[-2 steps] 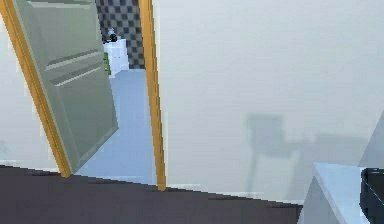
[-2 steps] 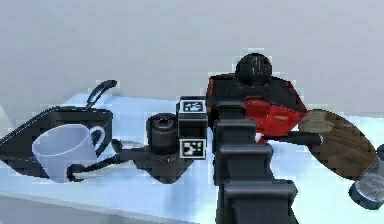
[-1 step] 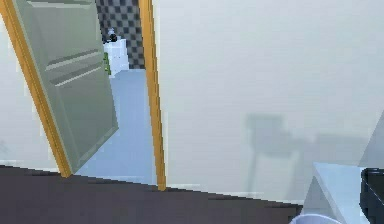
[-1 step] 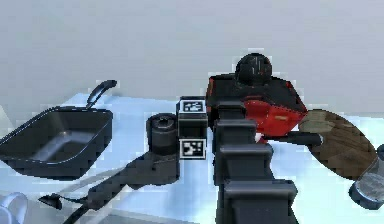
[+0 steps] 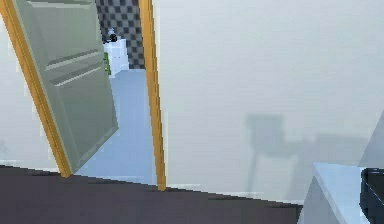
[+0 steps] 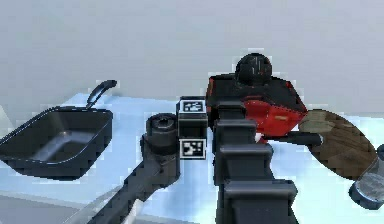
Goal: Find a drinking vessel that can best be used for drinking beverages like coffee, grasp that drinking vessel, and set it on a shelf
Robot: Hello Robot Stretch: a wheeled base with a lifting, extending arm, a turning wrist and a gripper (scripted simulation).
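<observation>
Drinking vessel we can't confirm: closest match is a clear glassy object [image 6: 376, 178] at the arm side view's right edge, on the pale countertop [image 6: 325, 190] beside a brown round board [image 6: 340, 135]. Gripper [image 6: 125, 195] sits low over that countertop just right of the black pan [image 6: 55, 140], and we cannot tell whether it holds anything. Behind the arm [image 6: 250, 170] stands a red appliance [image 6: 275, 115]; forward view has an open grey door [image 5: 70, 75].

Forward view faces a doorway [image 5: 125, 115]; arm side view closely overlooks a counter [image 6: 125, 108].
</observation>
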